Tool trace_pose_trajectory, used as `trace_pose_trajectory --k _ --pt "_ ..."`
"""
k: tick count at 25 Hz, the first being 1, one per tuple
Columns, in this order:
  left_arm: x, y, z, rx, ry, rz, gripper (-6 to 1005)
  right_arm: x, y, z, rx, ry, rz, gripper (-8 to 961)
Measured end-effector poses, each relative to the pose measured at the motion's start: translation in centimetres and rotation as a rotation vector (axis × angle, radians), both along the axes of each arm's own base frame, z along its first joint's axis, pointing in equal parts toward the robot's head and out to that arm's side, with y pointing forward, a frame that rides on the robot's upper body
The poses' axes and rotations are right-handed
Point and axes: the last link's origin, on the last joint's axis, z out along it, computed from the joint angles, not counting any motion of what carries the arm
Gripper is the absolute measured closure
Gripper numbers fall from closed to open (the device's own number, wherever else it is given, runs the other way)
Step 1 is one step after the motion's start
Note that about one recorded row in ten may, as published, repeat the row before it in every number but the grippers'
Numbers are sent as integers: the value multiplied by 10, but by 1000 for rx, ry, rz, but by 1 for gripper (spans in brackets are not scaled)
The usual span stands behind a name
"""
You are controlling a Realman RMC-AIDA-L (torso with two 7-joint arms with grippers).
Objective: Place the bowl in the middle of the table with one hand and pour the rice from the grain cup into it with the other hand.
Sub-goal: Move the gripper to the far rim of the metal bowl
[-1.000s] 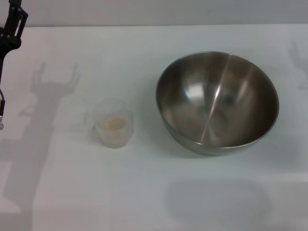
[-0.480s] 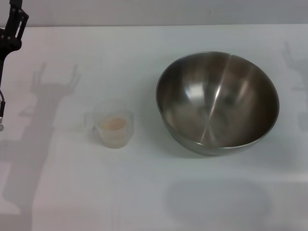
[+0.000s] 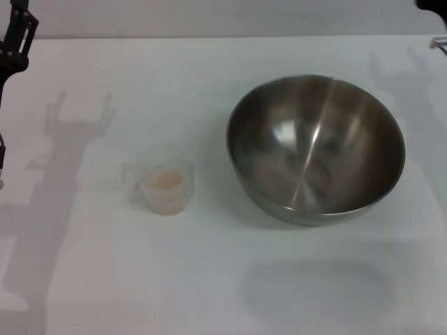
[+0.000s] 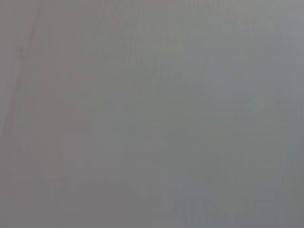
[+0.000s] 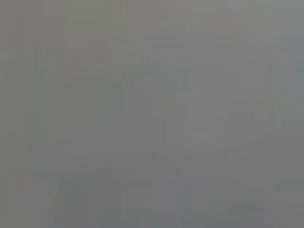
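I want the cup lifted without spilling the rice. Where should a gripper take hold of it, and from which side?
Probably best by the cup's wall, jaws level, just below the rim, coming from the robot's left, where the left gripper is. The cup stands upright with rice low inside. Its small handle faces that side and looks too slight to pinch. The bowl crowds the other side.

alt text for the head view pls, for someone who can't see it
A large steel bowl sits right of centre on a white table, with a small clear grain cup holding a little rice standing apart to its left. The left hand is at the far left edge; the right hand barely shows at the top right corner.
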Motion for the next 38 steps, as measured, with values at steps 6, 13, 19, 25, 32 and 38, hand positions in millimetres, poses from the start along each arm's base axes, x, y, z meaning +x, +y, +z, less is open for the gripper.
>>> trace_pose_trajectory --k 6,13,19,25,32,38 --pt "-3 -1 2 6 1 11 137 -41 11 -11 -275 3 -132 193" --pt "-6 -3 3 9 -1 16 137 -77 6 5 -564 -135 -317 193" --pt "-10 -12 7 35 -5 13 138 -88 -1 39 -746 -241 -481 194" --pt "-12 -14 9 44 -8 11 138 -83 -5 55 -897 -285 -579 194" --pt "-12 -14 9 44 -6 10 137 -65 -1 46 -1073 -312 -663 194" --pt "-10 -11 9 40 -4 4 138 -52 3 39 -1132 -320 -690 195"
